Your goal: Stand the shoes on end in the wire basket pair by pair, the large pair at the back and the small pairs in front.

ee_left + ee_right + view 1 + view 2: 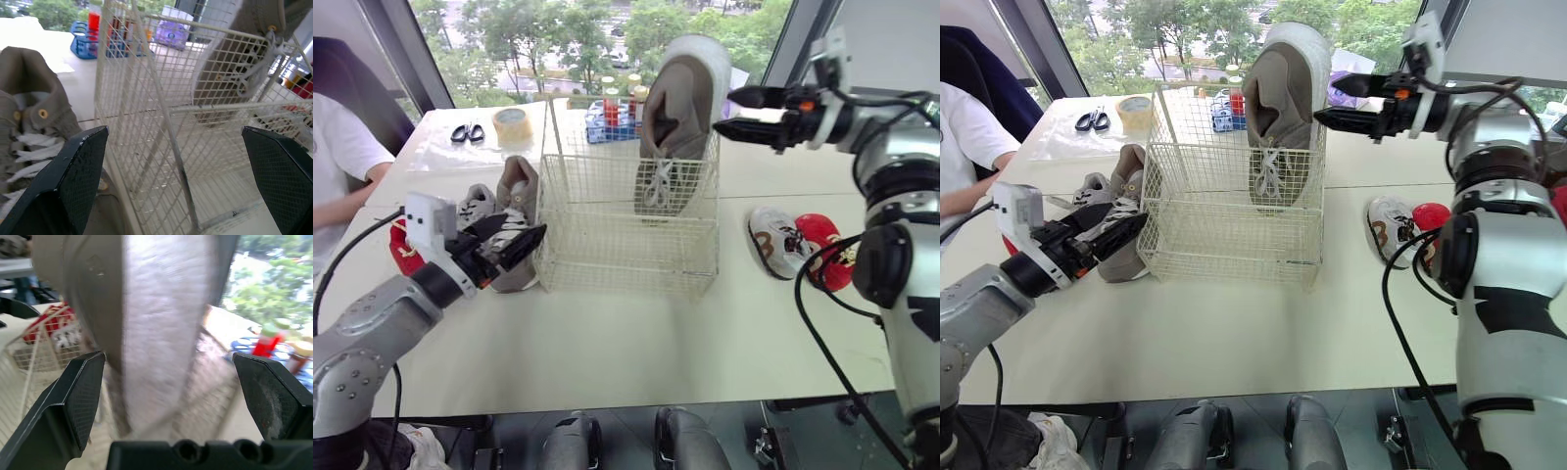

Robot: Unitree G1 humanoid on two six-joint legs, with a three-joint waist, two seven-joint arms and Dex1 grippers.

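White table (607, 343): bore a wire basket (626, 245) at its middle.
Large grey shoe (677, 117): stood on end in the basket's back right corner.
Second grey shoe (517, 191): lay on the table, left of the basket.
Small white shoe (775, 240) and small red shoe (822, 245): lay right of the basket.
Right gripper (725, 112): fingers spread, beside the standing shoe's top.
Left gripper (527, 225): fingers spread, empty, by the second grey shoe.

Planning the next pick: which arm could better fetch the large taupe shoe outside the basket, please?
Left: the open left gripper is beside that shoe, left of the white wire basket; right gripper is farther.
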